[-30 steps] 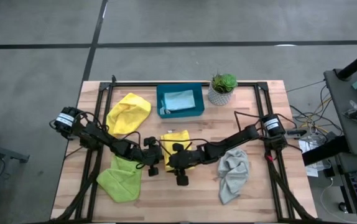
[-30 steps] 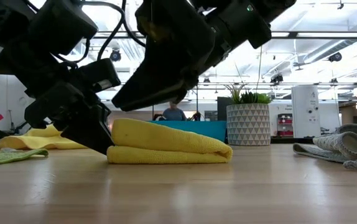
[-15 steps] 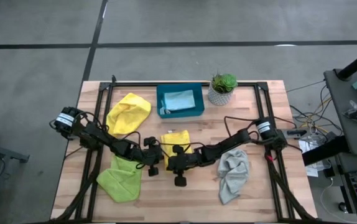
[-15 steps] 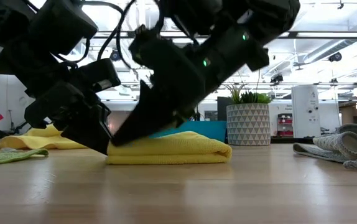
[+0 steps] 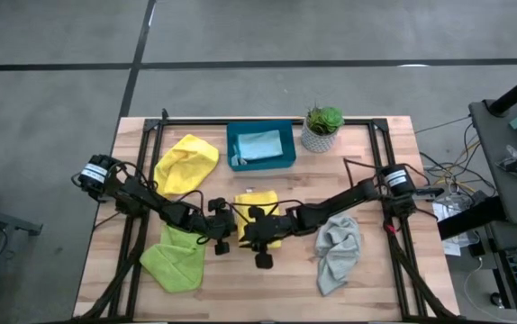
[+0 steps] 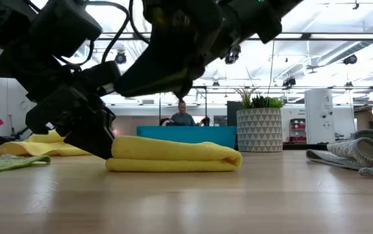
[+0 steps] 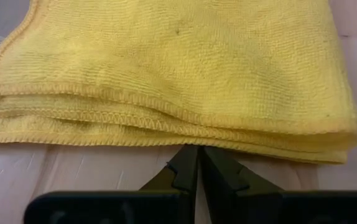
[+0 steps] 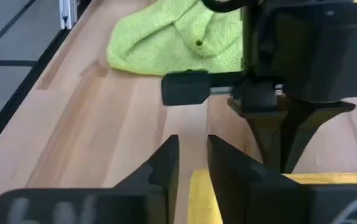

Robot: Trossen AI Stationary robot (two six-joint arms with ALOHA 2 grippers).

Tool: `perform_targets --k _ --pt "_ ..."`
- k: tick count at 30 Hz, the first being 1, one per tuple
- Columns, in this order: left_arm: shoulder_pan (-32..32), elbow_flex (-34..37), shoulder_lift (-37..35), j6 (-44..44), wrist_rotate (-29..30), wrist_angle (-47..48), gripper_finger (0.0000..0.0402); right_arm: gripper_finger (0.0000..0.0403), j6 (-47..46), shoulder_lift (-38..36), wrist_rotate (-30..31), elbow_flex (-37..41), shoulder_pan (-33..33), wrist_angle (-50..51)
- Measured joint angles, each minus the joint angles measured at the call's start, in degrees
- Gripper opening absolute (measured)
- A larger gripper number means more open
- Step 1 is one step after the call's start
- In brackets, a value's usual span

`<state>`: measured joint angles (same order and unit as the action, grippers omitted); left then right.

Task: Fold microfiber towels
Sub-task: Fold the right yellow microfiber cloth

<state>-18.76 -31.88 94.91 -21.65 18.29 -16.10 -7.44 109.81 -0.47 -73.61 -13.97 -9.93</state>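
A folded yellow towel lies flat on the table's middle, several layers thick. My left gripper is shut, and its tips sit at the towel's stacked hemmed edge. In the low view, my right gripper hangs above the towel's left half with a narrow gap between its fingers. Nothing is between them, and it stands clear of the cloth. A second yellow towel, a lime green one and a grey one lie loose and crumpled. My left gripper sets its shut fingertips against the folded towel's layered open edge, down at the table top. The fingers slant down from the table's left. The towel lies flat on the wood, and no layer shows between the fingers.
A teal tray at the far middle holds a light blue cloth. Beside the tray, to its right, stands a potted plant. Black frame rails run along the table's left and right edges. A person sits in the room beyond.
My right gripper came down onto the top of the folded yellow towel, then rose clear again to about its earlier height. The towel has stayed folded and lies a little flatter, with its left end nearer my left gripper.
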Motion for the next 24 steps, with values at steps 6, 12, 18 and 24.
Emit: perform_targets --k 6,12,18,24 --pt "0.00 0.00 0.00 -0.02 -0.01 0.00 0.0006 0.0116 3.21 -2.26 0.40 -0.02 1.94 4.58" --pt "0.00 0.00 -0.02 0.02 -0.01 0.07 0.0006 0.0140 5.05 -6.51 0.44 -0.04 7.37 11.46" --pt "0.02 0.00 -0.09 1.68 -0.07 0.15 0.0006 0.0163 6.41 -6.16 -1.49 0.05 13.15 13.73" --pt "0.04 0.00 -0.11 2.53 -0.09 0.20 0.0006 0.0178 7.46 -1.78 -5.63 0.13 17.38 9.91"
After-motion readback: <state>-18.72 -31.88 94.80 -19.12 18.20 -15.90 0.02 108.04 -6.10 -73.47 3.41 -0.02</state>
